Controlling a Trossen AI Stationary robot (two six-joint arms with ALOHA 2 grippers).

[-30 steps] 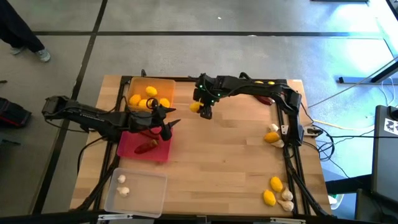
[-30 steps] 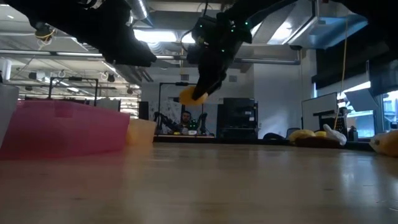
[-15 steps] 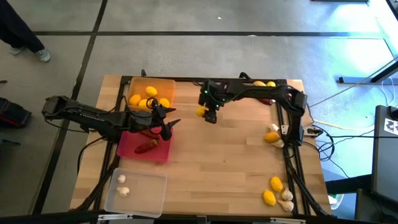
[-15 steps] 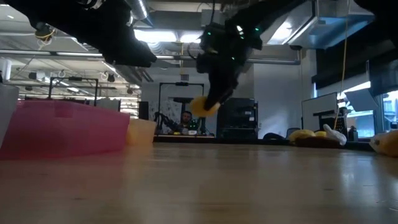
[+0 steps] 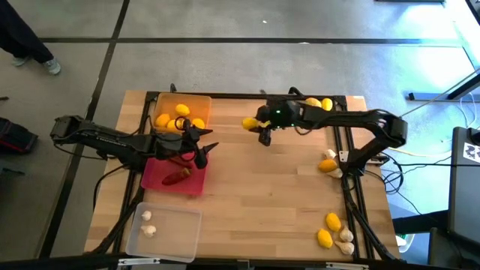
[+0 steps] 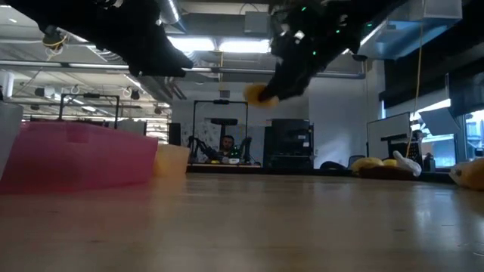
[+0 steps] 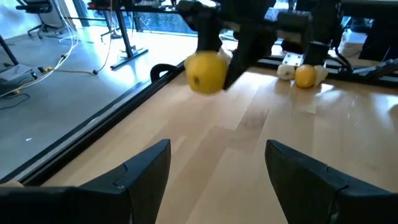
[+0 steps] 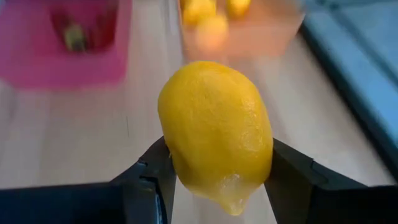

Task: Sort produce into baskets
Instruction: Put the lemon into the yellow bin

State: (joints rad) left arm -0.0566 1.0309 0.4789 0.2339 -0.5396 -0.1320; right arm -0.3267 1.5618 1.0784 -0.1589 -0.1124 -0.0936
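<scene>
Table [image 5: 255, 202]: bare wood below right gripper.
Red-pink basket [image 5: 154, 176]: directly under left gripper; dark red pepper [image 5: 177, 178] inside.
Orange basket [image 5: 196, 103]: well to the left of right gripper, just beyond left gripper; several lemons inside.
Clear basket [image 5: 180, 229]: near corner, well in front of left gripper; two garlic bulbs [image 5: 148, 223] inside.
Right gripper [image 5: 259, 129]: raised off the table, fingers clamped on a lemon [image 8: 214, 134].
Left gripper [image 5: 204, 151]: fingers apart, nothing between them, over red-pink basket's edge.
Loose produce [image 5: 335, 234]: lemons and garlic along the right edge, well apart from right gripper.
</scene>
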